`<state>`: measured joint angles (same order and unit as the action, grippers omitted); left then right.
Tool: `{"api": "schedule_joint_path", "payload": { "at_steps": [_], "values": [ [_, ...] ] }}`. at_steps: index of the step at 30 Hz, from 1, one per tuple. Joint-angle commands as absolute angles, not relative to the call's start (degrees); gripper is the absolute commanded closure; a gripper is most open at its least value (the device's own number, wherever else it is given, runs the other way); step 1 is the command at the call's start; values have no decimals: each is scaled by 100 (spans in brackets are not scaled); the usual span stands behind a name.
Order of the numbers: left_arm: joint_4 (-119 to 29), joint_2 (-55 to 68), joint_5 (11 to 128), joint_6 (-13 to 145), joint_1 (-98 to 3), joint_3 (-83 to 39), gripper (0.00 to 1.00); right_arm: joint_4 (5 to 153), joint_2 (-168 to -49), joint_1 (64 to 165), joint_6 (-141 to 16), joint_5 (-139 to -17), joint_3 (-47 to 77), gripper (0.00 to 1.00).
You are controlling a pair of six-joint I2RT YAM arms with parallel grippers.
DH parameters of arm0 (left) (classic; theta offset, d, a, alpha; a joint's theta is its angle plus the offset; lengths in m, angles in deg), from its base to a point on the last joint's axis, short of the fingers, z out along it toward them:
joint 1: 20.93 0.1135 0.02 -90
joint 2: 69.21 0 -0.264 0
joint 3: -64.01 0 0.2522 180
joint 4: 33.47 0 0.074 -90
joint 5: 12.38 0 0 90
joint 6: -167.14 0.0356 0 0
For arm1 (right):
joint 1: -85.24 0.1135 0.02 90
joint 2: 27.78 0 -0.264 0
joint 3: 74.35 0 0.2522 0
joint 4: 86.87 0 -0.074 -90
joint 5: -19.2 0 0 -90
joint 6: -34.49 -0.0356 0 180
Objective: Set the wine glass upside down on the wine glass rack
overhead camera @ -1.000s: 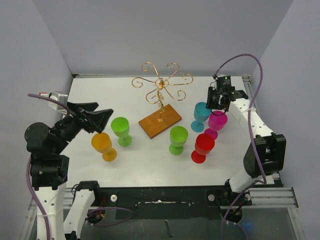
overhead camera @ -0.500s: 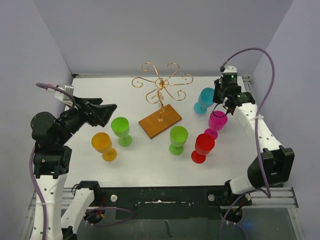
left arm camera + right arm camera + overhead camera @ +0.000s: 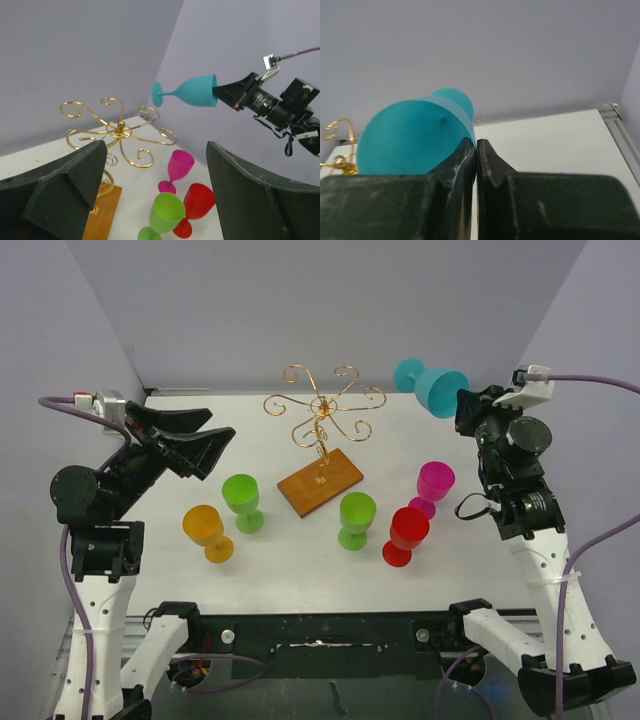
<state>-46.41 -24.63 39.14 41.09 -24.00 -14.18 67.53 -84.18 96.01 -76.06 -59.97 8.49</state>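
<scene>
Clear air lies between my right tool (image 3: 476,147), pinching the teal wine glass (image 3: 432,387) up high, and the nearest scrolls of the rack (image 3: 325,405). Lower down, the magenta glass (image 3: 433,485), red glass (image 3: 407,533) and green glass (image 3: 356,517) crowd the surface (image 3: 300,560) right of the wooden base (image 3: 320,482).

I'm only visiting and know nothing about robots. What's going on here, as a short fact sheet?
Held: teal wine glass, tipped sideways in the air
Right fingers: shut on its rim
Left fingers: wide open, holding nothing
Rack: gold wire, nothing hanging on it
Standing on table: orange glass, two green glasses, red glass, pink glass
</scene>
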Motion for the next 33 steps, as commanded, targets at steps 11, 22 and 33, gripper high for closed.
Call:
{"api": "schedule_joint_path", "payload": {
  "at_steps": [11,22,33],
  "values": [
    [-951,-1079,3938,969,-2651,-1358,24,9627,-7807,9921,-8213,-7631,515,100],
    [-1320,-174,5761,-218,-3863,-1661,29,11296,-8679,11374,-7713,-6785,630,100],
    [-1357,-531,6216,-854,-3894,-1243,33,12085,-9832,13053,-6622,-5934,1148,100]
  ]
}}
